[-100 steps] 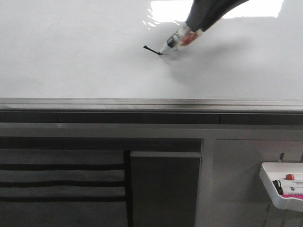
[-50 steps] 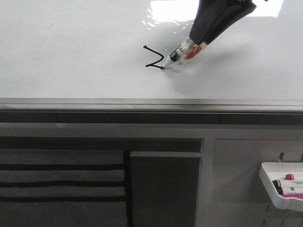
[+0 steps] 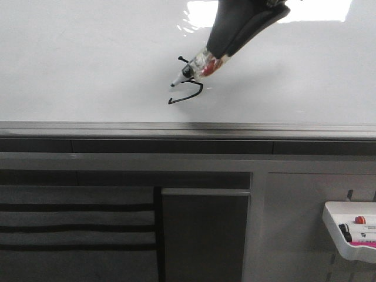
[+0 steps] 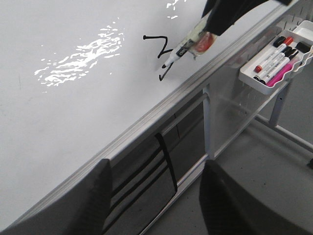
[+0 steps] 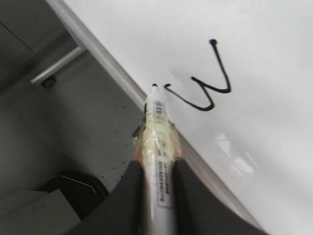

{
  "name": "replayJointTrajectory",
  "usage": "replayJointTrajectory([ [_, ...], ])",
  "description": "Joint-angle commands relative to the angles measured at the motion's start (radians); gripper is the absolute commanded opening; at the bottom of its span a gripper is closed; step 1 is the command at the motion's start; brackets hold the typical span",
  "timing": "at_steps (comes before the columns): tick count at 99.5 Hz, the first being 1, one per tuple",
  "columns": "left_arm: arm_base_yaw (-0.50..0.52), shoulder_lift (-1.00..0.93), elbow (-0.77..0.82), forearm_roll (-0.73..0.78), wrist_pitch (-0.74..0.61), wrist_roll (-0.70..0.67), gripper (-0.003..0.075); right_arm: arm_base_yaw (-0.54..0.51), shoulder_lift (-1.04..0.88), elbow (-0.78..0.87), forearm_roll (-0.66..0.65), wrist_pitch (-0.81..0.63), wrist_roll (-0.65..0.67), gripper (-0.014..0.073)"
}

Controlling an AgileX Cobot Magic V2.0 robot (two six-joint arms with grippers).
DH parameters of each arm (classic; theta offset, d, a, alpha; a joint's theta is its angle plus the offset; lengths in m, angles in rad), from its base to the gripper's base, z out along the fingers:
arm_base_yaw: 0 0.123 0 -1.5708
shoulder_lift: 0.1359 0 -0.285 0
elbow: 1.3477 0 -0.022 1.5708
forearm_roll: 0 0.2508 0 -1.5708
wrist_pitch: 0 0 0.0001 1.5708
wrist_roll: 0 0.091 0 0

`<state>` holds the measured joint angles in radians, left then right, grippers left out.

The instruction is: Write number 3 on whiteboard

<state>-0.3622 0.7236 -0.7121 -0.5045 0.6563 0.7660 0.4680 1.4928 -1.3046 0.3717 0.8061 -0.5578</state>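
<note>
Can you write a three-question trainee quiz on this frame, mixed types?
1. True or false: the marker is held in the right gripper.
2. Multiple choice: where is the small tray of spare markers? A) on the whiteboard B) below the board's edge rail, on the right of the front view C) in the left gripper
3. Fill in: the black digit drawn on the board is a ___.

Key:
1. True; its fingers clamp the barrel.
2. B
3. 3; the number 3 looks complete, with the marker tip beside its strokes. Whether the tip touches the board cannot be told.
</note>
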Motion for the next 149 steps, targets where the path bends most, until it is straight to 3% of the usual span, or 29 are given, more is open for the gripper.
replayJointTrajectory([
  [1, 0.004, -0.003, -0.027, -0.035, -0.066, -0.009, 0.0367, 0.017, -0.139, 0.055, 0.077, -0.083, -0.063, 0.0043],
  [23, 0.004, -0.003, -0.027, -0.035, -0.066, -0.009, 0.0367, 0.031, -0.321, 0.237, 0.077, -0.132, -0.137, 0.0043],
  [50, 0.004, -0.003, -0.027, -0.056, -0.073, -0.004, 0.0367, 0.031, -0.393, 0.278, 0.077, -0.124, -0.300, 0.0043],
  [70, -0.034, 0.080, -0.052, -0.181, -0.007, 0.267, 0.0366, 0.094, -0.390, 0.278, 0.077, -0.147, -0.527, 0.0043],
  [85, -0.131, 0.198, -0.118, -0.192, 0.009, 0.343, 0.0367, 0.183, -0.390, 0.278, 0.077, -0.168, -0.645, 0.0043],
  [114, -0.331, 0.414, -0.251, -0.126, 0.009, 0.410, 0.0367, 0.238, -0.390, 0.278, 0.077, -0.191, -0.668, 0.0043],
  [149, -0.362, 0.470, -0.286, -0.116, -0.001, 0.410, 0.0363, 0.238, -0.390, 0.278, 0.077, -0.193, -0.668, 0.0043],
])
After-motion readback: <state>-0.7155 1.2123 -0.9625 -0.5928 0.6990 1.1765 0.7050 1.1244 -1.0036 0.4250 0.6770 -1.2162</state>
